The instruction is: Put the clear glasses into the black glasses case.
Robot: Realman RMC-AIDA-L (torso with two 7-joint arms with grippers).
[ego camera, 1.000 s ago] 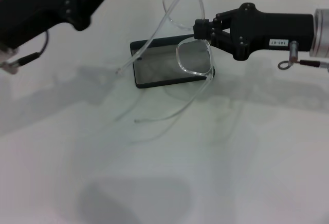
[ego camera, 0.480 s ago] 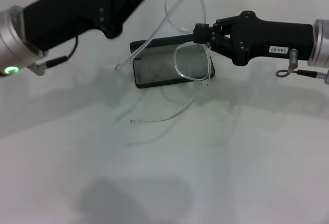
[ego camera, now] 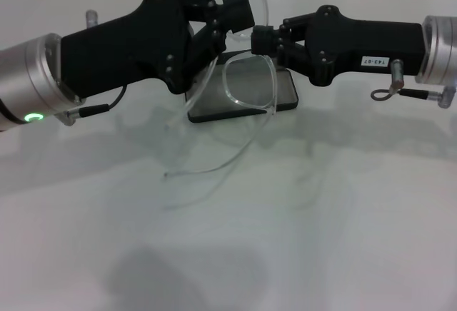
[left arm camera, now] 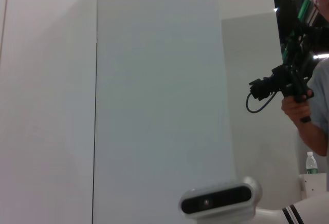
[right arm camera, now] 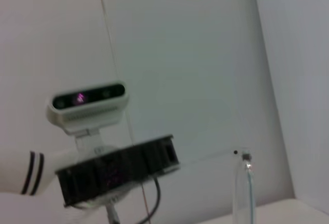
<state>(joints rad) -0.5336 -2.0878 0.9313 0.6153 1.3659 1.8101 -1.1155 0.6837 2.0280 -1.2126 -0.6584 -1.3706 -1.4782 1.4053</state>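
The clear glasses [ego camera: 248, 83] hang in the air over the black glasses case [ego camera: 287, 90], which lies open on the white table with its grey lining up. My right gripper [ego camera: 259, 40] reaches in from the right and is shut on the frame's top edge. One thin clear arm hangs above the table at the front left; the other rises behind the grippers. My left gripper [ego camera: 235, 27] comes in from the left, shut on the glasses and nearly meeting the right gripper. In the right wrist view a piece of the clear glasses [right arm camera: 242, 183] shows.
The white table [ego camera: 228, 240] stretches out in front of the case. A grey cable loop [ego camera: 382, 94] hangs under the right arm. The left wrist view shows only walls, the right arm's wrist camera [left arm camera: 218, 201] and a person [left arm camera: 308, 106] with a camera.
My left gripper has swung in from the far left and shut on the glasses. The right gripper has shifted slightly left with the glasses, whose lower arm has slid left.
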